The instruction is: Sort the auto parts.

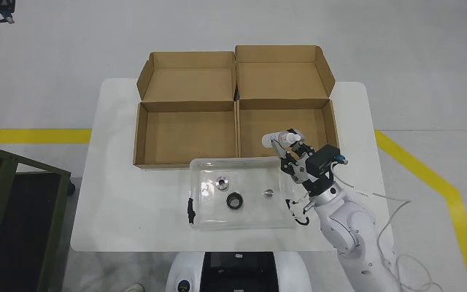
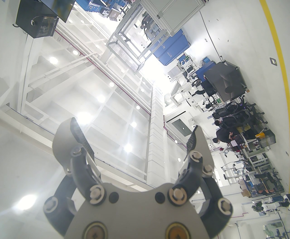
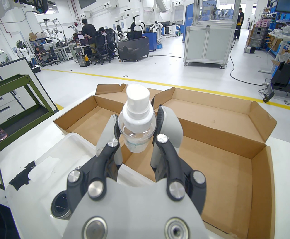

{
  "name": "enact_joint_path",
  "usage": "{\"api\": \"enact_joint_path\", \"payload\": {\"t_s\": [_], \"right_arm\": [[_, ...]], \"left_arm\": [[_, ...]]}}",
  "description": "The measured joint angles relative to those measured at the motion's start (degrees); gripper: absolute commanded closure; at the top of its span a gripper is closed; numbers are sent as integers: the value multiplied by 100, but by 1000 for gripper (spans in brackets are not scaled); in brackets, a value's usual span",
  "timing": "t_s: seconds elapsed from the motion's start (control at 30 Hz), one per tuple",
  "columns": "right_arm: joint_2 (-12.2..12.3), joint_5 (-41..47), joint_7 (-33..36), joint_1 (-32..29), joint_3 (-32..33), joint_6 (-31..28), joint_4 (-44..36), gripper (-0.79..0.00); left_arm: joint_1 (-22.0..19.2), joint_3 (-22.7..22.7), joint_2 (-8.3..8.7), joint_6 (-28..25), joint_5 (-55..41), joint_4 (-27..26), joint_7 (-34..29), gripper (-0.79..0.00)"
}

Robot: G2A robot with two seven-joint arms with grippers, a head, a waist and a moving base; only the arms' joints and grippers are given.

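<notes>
Right wrist view: right pincer [image 3: 137, 126] pinches the spray bottle [image 3: 136, 108], held above a cardboard box [image 3: 226, 163].

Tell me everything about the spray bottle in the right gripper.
The spray bottle is small: clear plastic-looking body, pale band around it, white spray top. The right gripper clamps its body from both sides, top pointing up and back toward the wrist. It is held above the near end of the right cardboard box, touching only the gripper.

Robotics lab: other robots [image 3: 133, 19], desks [image 3: 133, 51], yellow floor line [image 3: 90, 75].
</notes>
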Motion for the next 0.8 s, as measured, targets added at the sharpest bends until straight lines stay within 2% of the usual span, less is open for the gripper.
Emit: {"api": "enact_joint_path", "payload": {"t_s": [0.5, 0.53, 0.67, 0.7, 0.73, 0.77, 0.8], "right_arm": [[0, 0, 0, 0, 0, 0, 0, 0], [0, 0, 0, 0, 0, 0, 0, 0], [0, 0, 0, 0, 0, 0, 0, 0], [0, 0, 0, 0, 0, 0, 0, -212], [0, 0, 0, 0, 0, 0, 0, -332], [0, 0, 0, 0, 0, 0, 0, -785], [0, 0, 0, 0, 0, 0, 0, -785]], "left_arm": [[0, 0, 0, 0, 0, 0, 0, -785], [0, 0, 0, 0, 0, 0, 0, 0], [0, 0, 0, 0, 0, 0, 0, 0], [0, 0, 0, 0, 0, 0, 0, -314], [0, 0, 0, 0, 0, 0, 0, -785], [0, 0, 0, 0, 0, 0, 0, -785], [0, 0, 0, 0, 0, 0, 0, -785]]}}
